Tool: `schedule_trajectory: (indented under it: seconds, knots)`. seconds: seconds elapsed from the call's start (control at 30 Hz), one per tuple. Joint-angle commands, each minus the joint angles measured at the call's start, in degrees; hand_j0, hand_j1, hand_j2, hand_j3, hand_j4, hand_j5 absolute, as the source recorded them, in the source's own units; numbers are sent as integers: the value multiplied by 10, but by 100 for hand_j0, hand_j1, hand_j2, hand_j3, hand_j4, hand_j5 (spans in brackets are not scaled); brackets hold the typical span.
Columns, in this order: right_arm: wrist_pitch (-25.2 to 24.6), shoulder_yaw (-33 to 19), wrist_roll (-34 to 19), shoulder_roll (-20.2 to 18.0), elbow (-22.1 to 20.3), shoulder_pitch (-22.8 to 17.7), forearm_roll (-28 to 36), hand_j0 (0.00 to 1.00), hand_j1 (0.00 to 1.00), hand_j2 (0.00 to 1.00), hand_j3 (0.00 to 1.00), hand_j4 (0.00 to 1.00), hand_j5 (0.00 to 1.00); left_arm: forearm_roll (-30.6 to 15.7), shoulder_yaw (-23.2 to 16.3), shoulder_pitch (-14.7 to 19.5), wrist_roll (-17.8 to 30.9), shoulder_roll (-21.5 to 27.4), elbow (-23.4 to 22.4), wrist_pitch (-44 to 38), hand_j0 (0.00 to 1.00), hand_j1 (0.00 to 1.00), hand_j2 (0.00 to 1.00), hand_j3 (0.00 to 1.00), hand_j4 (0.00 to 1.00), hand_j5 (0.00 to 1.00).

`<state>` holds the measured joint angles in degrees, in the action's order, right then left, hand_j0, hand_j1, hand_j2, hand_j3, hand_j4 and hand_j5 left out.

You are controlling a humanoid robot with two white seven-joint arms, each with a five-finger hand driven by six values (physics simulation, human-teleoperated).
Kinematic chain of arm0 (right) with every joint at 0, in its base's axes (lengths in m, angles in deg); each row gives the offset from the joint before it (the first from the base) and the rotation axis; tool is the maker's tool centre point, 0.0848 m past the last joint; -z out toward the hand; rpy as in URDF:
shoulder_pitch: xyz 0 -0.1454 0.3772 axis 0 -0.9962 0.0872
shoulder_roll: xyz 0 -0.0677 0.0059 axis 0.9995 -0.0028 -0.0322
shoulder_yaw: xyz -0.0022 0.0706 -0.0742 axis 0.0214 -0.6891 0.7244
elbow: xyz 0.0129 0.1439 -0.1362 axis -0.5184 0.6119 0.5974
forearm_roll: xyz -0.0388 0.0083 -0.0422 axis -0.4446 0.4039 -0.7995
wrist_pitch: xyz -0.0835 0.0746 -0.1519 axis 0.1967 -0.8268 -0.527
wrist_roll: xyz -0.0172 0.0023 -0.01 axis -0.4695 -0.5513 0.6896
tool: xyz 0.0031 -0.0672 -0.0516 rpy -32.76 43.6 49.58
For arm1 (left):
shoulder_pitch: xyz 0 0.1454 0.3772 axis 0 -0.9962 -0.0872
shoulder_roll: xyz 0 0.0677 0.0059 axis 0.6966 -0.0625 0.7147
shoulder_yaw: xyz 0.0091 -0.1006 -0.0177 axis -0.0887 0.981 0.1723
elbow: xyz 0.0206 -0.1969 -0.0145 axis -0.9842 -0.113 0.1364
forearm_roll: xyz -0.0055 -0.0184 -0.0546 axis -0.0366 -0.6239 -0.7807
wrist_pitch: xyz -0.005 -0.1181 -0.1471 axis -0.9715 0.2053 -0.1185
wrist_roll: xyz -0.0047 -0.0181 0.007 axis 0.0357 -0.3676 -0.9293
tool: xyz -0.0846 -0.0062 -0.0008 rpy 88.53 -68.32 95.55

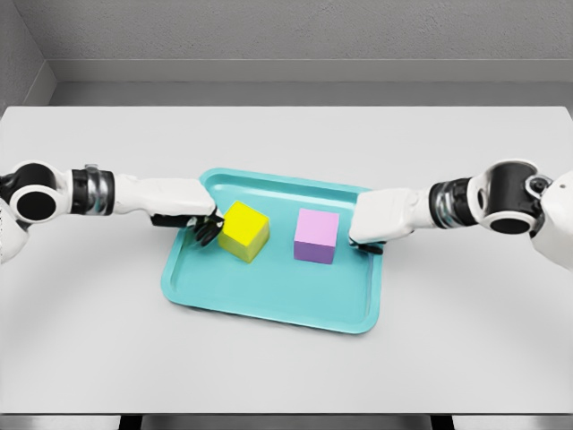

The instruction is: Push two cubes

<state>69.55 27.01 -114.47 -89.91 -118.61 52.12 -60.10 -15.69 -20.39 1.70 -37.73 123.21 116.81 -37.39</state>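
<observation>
Left hand [199, 224] is pressing curled fingers against yellow cube [243, 230]; right hand [376, 228], grip unclear, is sitting just beside purple cube [316, 236]. Both are sitting on teal tray [269, 309]. Best pushing inward level, slowly, so the cubes aren't twisting.

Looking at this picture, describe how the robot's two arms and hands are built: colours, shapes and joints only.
Both arms are white, with smooth rounded shells. Each has a black ball-like joint ringed in white near the picture's edge, then a banded grey-and-black wrist cuff. The left hand and right hand have white backs and dark fingers. No cables or markings show.

2 cubes [279, 235] side by side in tray [269, 309]
</observation>
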Motion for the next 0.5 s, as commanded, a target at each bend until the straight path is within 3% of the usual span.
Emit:
schedule_trajectory:
  seconds: [0.0,0.47]
  knots:
    - [-1,6,0,10,1,0,-1,11,11,11,11,11,11,-3,1,-1,0,-11,-2,-1,17,17,17,17,17,17]
    - [-1,15,0,49,1,22,-1,11,11,11,11,11,11,-6,3,6,0,-41,-6,-1,17,17,17,17,17,17]
